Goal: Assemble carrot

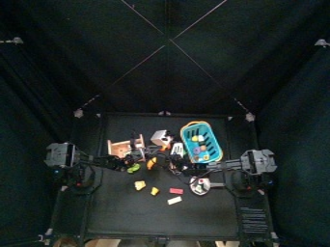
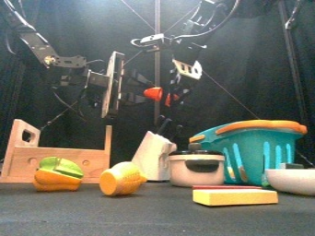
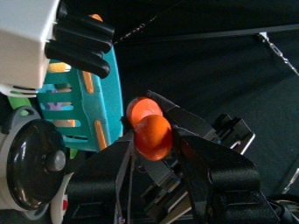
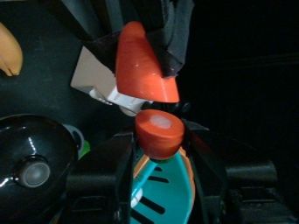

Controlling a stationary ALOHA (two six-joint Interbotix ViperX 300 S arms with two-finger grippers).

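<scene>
- Nearest the front edge of the bench [image 2: 147, 218] lay a flat yellow block [image 2: 234, 195], with a small orange-yellow toy piece [image 2: 122, 179] and a green-and-orange toy piece [image 2: 58, 172] to its left; none of these looked like part of the job in hand.
- The carrot's orange body pieces were both off the bench, held up in the air above its middle.
- The left tool [image 3: 149, 149] was clenched on a rounded orange piece [image 3: 152, 137].
- The right tool [image 4: 158, 149] gripped a stubby orange piece [image 4: 158, 133] with its flat end facing the long pointed orange piece [image 4: 143, 63] held opposite.
- In the right wrist view the two orange parts stood very near each other, roughly in line, but whether they touched could not be told.
- Judged from this, picking up was done and the joining itself was under way or just ahead; the halves did not yet look pressed fully together.
- No yellow-green top could be made out on the held pieces.
- The teal basket [image 2: 252, 150] sat far right, untouched.
</scene>
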